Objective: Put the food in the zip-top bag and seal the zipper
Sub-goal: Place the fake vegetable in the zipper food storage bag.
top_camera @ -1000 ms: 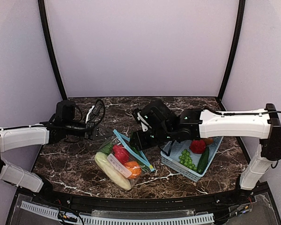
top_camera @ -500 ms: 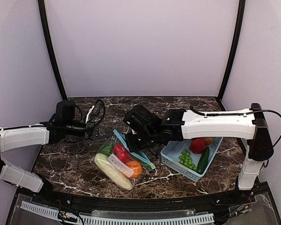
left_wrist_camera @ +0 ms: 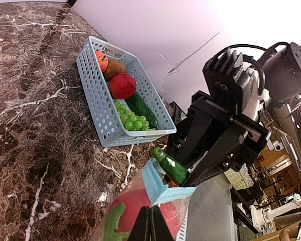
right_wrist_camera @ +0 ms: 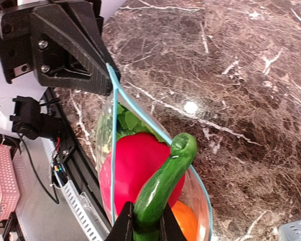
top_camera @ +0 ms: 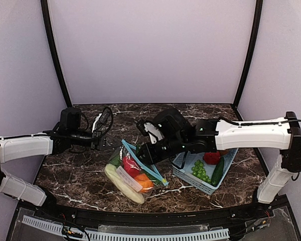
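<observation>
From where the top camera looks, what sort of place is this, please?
Probably a robot test booth in a lab, not a kitchen: plain lilac walls enclose a marble-patterned table, the left arm and right arm are bolted at its near edge, and the food looks like toys.

White arm shells (top_camera: 251, 131), black joints (top_camera: 293, 150), looping black cables (top_camera: 104, 116), angular black left tool (left_wrist_camera: 150, 225)
</observation>
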Robot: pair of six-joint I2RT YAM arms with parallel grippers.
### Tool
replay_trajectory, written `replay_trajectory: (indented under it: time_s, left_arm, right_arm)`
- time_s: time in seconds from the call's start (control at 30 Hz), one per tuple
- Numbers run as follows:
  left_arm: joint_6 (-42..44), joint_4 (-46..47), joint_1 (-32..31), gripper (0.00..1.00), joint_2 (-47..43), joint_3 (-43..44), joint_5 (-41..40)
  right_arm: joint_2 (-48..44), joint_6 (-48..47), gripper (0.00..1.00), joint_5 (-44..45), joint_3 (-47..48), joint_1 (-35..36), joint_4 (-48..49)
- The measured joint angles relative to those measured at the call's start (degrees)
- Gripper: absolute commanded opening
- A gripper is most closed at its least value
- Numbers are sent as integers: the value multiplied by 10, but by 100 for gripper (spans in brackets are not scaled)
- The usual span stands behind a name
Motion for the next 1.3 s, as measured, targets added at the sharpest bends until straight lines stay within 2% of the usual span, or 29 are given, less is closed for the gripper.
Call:
replay_trajectory:
  time_s: [0.27,0.53,0.7,1.1,1.2,1.3]
  left_arm:
    - [0,0,-1,1,0,0,7]
    - [0,0,-3,1,0,1,20]
    - [0,0,-3,1,0,4,20]
    - [0,0,-3,1,0,5,17]
    - [0,0,-3,1,0,5,17]
    - [1,0,-3,1,0,5,17]
  right_arm:
    - [-16,-12,0,-188,-75,-43,128]
    - [0,0,0,-313,-86,-56,214]
    - [9,17,0,-338,-89,-62,231]
    - [8,51,2,-327,-121,-79,245]
    - [8,54,8,-327,-123,-82,247]
    - [5,56,25,-326,-127,-85,249]
